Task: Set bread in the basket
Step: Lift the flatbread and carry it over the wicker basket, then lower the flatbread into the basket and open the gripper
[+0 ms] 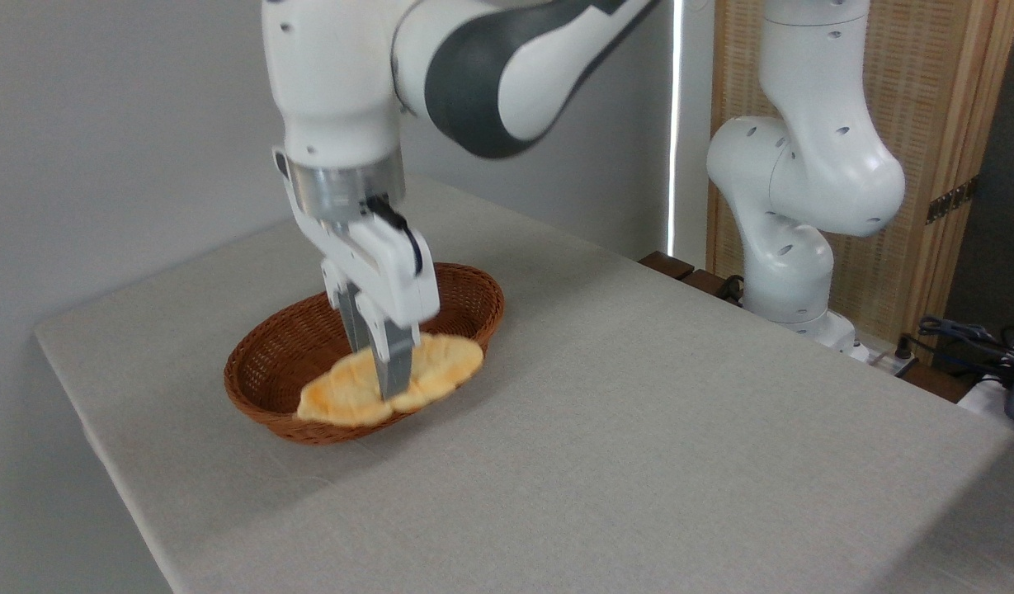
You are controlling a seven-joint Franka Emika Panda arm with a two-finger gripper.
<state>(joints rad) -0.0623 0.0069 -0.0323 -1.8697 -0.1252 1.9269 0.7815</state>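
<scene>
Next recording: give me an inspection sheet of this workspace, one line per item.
Surface: table under a grey cloth, smooth.
Job's things: bread at the near rim of the basket, over it; whether it rests on the rim cannot be told.
Clutter: nothing seen on the table.
Gripper: gripper pointing down, fingers closed on the bread's middle.
Cables: loose cables off the table's right edge, by the arm's base.
Surroundings: grey wall behind; wooden slatted screen at right.
</scene>
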